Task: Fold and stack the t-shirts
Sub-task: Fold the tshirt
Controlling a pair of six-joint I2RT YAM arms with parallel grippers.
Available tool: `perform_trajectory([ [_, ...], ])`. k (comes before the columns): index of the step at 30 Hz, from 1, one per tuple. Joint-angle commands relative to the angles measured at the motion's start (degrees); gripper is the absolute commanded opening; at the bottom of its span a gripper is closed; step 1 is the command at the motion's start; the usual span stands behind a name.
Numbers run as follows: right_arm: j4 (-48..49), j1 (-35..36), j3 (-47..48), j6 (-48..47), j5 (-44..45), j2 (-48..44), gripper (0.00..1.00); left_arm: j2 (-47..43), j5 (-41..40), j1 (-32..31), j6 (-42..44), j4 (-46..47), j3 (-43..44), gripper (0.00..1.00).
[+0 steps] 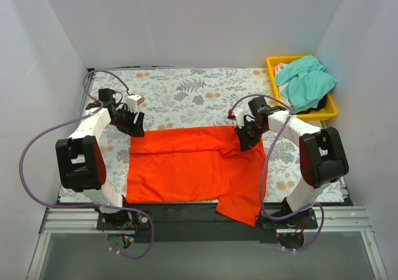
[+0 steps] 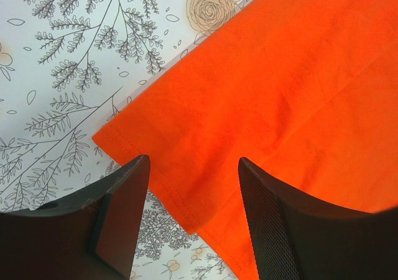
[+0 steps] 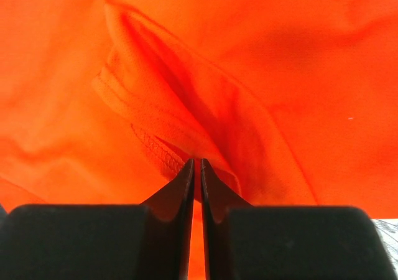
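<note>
The orange-red t-shirt [image 1: 193, 165] lies spread on the floral table cloth, one part hanging over the near edge at the right. My left gripper [image 1: 134, 126] is open just above its far left corner [image 2: 186, 149], which lies outside the fingers [image 2: 124, 193]. My right gripper [image 1: 245, 137] is shut on a fold of the orange-red t-shirt [image 3: 186, 124] at its far right edge; a stitched hem sits at the fingertips. The teal-green t-shirt [image 1: 306, 81] lies crumpled in the yellow bin [image 1: 272, 63] at the far right.
The floral cloth [image 1: 186, 90] covers the table. White walls close the left, back and right sides. A black rail [image 1: 186, 211] runs along the near edge between the arm bases.
</note>
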Motion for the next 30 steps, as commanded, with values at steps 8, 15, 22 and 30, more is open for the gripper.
perform_trajectory([
  [8, -11.73, 7.82, 0.22, -5.96, -8.54, -0.49, 0.13, -2.72, 0.17, 0.2, 1.05, 0.53, 0.01, 0.58],
  [15, -18.24, 7.15, 7.16, -9.22, -14.6, -0.58, 0.13, -2.55, 0.87, 0.2, 0.62, -0.79, 0.45, 0.58],
  [22, -16.93, -2.89, 19.46, -3.77, -16.56, -0.59, 0.17, -1.41, 2.37, 0.11, 0.0, -2.64, 0.89, 0.58],
  [30, -12.27, 2.11, 16.49, -1.57, 4.02, 6.27, 0.14, 0.27, 2.63, 0.2, -1.14, -3.16, 2.21, 0.58],
])
